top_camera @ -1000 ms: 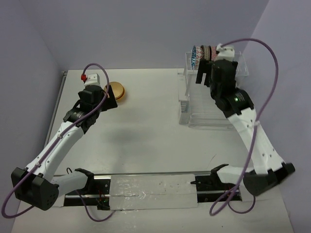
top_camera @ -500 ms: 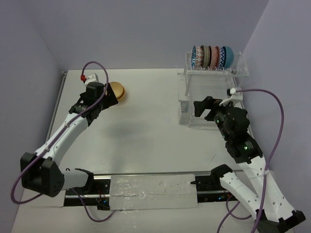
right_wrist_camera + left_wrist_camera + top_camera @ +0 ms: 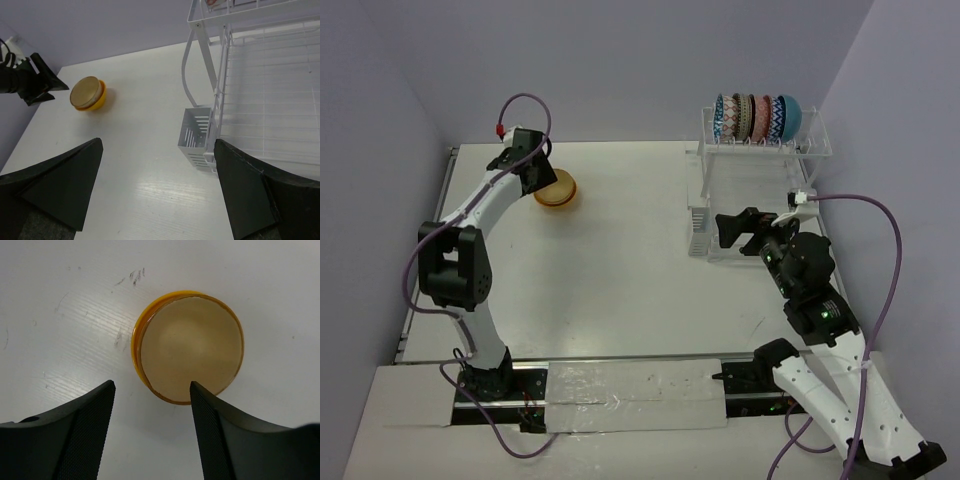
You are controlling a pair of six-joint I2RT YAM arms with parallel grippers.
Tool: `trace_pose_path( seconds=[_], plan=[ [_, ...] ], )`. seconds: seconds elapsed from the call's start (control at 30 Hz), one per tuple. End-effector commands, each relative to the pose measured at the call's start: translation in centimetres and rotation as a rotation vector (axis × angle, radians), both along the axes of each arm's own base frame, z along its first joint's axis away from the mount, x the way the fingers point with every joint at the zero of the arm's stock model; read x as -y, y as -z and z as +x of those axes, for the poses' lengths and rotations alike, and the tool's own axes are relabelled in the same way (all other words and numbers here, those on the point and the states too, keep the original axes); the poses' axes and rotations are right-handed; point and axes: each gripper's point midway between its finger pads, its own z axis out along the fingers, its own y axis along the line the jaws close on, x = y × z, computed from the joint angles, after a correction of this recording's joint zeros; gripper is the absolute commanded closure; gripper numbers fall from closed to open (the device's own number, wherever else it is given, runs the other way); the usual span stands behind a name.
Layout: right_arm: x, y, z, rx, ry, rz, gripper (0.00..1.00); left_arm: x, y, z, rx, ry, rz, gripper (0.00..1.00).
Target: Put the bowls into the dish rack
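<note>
An orange-yellow bowl (image 3: 558,191) with a flat tan face up sits on the table at the far left. It also shows in the left wrist view (image 3: 187,346) and the right wrist view (image 3: 88,94). My left gripper (image 3: 542,180) is open just above it, and its fingertips (image 3: 106,392) stand at the bowl's near edge without touching it. Several patterned bowls (image 3: 748,116) and a teal bowl (image 3: 792,113) stand on edge in the dish rack's (image 3: 817,150) top row. My right gripper (image 3: 740,228) is open and empty, well above the table near the rack's side basket (image 3: 196,135).
The rack's lower wire tray (image 3: 272,100) holds nothing. Purple walls close in at the back and both sides. The table's left edge (image 3: 445,200) runs close to the left arm. A metal rail (image 3: 630,362) lies along the near edge.
My right gripper has pulled back from the rack's top row, where the teal bowl now stands, down toward the side basket. My left arm has stretched out and its gripper has come over the orange bowl.
</note>
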Motion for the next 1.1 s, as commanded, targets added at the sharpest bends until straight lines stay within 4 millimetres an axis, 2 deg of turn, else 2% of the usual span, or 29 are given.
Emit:
trace_pose_path(
  seconds=[0.0,0.3,0.4,0.43,0.53,0.87,0.97,1.07],
  plan=[
    [-0.4,-0.9,-0.2,0.047,-0.024,0.021,0.00,-0.9,-0.1,1.0,-0.016,-0.019,0.037,0.34],
    [-0.2,-0.3,-0.2,0.037,-0.017,0.008,0.00,-1.4,1.9,2.6,-0.052,-0.014,0.011,0.43],
    [-0.1,-0.2,-0.2,0.035,-0.008,0.006,0.00,-1.5,2.5,3.0,-0.066,-0.011,0.015,0.49],
    [0.0,0.0,-0.1,0.030,-0.002,0.007,0.00,-1.5,2.7,3.2,-0.065,-0.014,0.019,0.54],
    [0.1,0.4,0.0,0.017,0.004,0.003,0.00,-1.5,3.4,3.7,-0.078,-0.014,0.018,0.58],
    [0.2,0.7,0.1,0.008,0.010,-0.005,0.00,-1.2,5.0,4.1,-0.109,-0.008,0.016,0.62],
    [0.0,0.9,0.1,0.004,0.004,-0.006,0.00,-1.3,5.3,4.2,-0.118,-0.008,0.023,0.68],
    [0.1,1.1,0.2,-0.002,0.010,-0.010,0.00,-1.2,5.5,4.2,-0.122,-0.006,0.019,0.79]
  ],
)
